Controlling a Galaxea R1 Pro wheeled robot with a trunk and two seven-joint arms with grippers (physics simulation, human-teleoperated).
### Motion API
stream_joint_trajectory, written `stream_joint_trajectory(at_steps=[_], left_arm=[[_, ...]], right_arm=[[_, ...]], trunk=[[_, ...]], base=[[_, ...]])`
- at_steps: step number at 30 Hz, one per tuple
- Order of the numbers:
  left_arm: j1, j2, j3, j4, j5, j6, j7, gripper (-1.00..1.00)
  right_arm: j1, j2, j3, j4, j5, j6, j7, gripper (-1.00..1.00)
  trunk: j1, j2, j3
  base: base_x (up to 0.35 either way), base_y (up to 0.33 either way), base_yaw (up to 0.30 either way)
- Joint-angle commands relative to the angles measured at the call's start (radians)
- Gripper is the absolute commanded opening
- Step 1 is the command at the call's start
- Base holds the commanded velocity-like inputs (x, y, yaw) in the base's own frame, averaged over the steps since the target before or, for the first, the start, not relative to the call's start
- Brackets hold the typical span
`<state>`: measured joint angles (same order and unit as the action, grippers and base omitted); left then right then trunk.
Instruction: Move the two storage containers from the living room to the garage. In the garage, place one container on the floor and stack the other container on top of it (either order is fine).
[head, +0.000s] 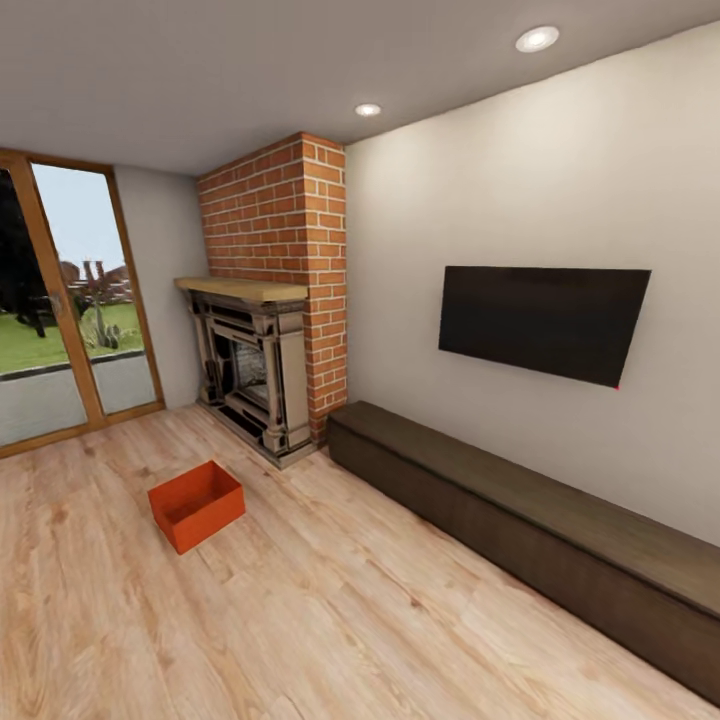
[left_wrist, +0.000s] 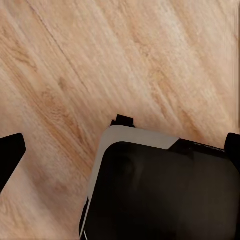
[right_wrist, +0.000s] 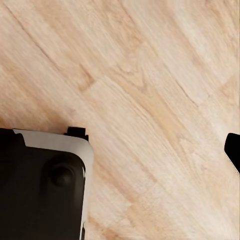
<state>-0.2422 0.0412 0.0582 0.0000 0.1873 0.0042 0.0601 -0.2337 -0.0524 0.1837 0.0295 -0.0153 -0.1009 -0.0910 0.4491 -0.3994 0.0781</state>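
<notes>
L tool (left_wrist: 120, 147) fingertips wide apart, R tool finger (right_wrist: 233, 150) at frame edge

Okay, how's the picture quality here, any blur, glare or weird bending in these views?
Head view: sharp, evenly lit by two ceiling lights, no glare on the TV, walls slant and stretch from a wide lens; the orange container casts a faint shadow. Both wrist views: wood floor slightly soft, no glare.

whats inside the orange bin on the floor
The orange bin looks empty: bare inner walls and part of its bottom show. The near wall hides the rest of the bottom.
</notes>
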Motion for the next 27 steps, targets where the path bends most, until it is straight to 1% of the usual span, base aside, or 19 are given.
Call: stream_joint_trajectory(at_steps=[1, 7, 27], left_arm=[[0.0, 0.0, 0.005, 0.0, 0.003, 0.0, 0.001, 1.0], [0.0, 0.0, 0.005, 0.0, 0.003, 0.0, 0.001, 1.0], [0.0, -0.001, 0.005, 0.0, 0.003, 0.0, 0.001, 1.0]], right_arm=[[-0.001, 0.0, 0.006, 0.003, -0.002, -0.006, -0.003, 1.0], [-0.001, -0.001, 0.005, 0.004, -0.006, -0.013, -0.004, 1.0], [-0.001, -0.001, 0.006, 0.004, -0.006, -0.013, -0.004, 1.0]], trunk=[[0.001, -0.001, 0.0], [0.001, -0.001, 0.0], [0.001, -0.001, 0.0]], base=[[0.323, 0.0, 0.111], [0.323, 0.0, 0.217], [0.323, 0.0, 0.269]])
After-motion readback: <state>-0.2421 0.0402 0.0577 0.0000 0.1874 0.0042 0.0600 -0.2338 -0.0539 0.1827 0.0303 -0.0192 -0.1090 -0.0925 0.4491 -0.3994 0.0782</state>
